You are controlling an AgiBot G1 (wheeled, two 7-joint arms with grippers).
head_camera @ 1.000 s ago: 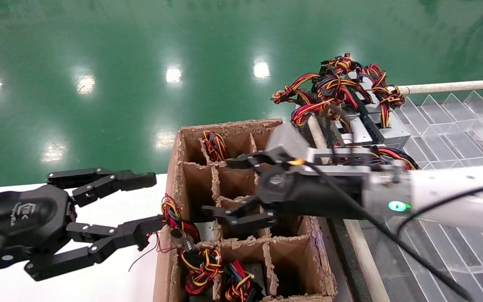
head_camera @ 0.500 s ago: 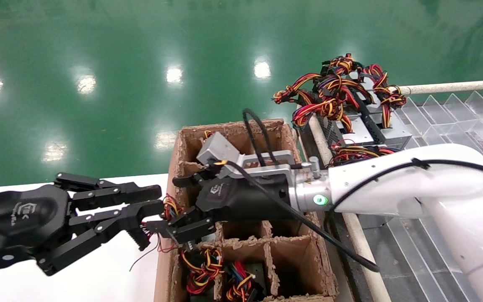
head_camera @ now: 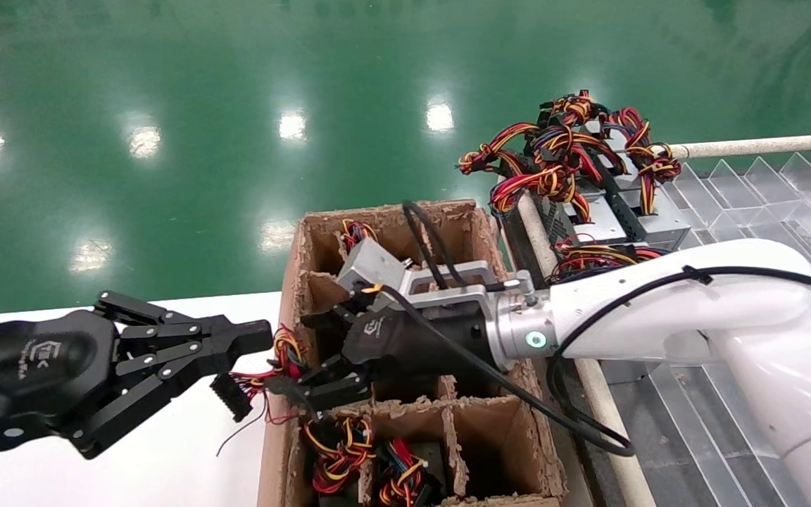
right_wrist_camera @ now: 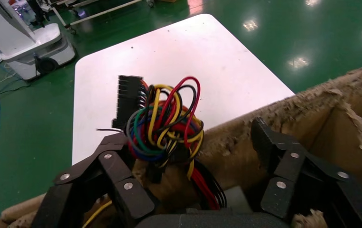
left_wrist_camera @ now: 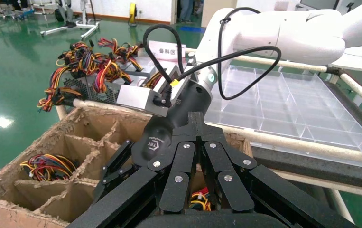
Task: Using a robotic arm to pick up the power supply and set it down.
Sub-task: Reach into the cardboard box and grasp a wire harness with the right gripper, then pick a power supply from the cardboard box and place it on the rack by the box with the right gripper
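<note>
Glossy white robotic arm's right gripper (head_camera: 321,355), jaws spread wide, straddles the power supply's (right_wrist_camera: 238,197) wire bundle in a ragged cardboard box (head_camera: 500,436) w/ dividers, at the left wall. Left gripper (head_camera: 236,352), fingers closed together, sits over the white table (head_camera: 166,472) beside a black plug (head_camera: 231,394).

Bright, even overhead light. Ceiling lamps glare as white spots on the glossy green floor (head_camera: 293,127). Shadows are soft and faint on the white table (head_camera: 166,465). The pictures are sharp, without motion blur.
</note>
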